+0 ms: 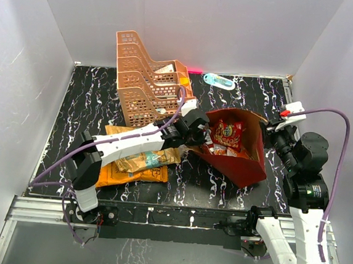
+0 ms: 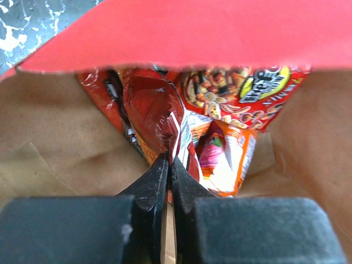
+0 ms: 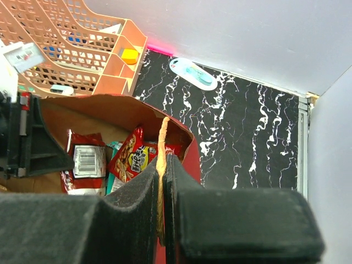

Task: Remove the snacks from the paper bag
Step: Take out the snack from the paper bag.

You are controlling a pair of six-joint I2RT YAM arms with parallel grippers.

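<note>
Left claw [image 2: 168,160] pinches a red packet [image 2: 149,104], seemingly inside the paper bag [image 2: 55,140]

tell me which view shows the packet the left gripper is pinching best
Left wrist: the dark red packet fills the centre, pinched by the left gripper inside the bag. From the top, the arm hides it; right wrist leaves it unclear.
</note>
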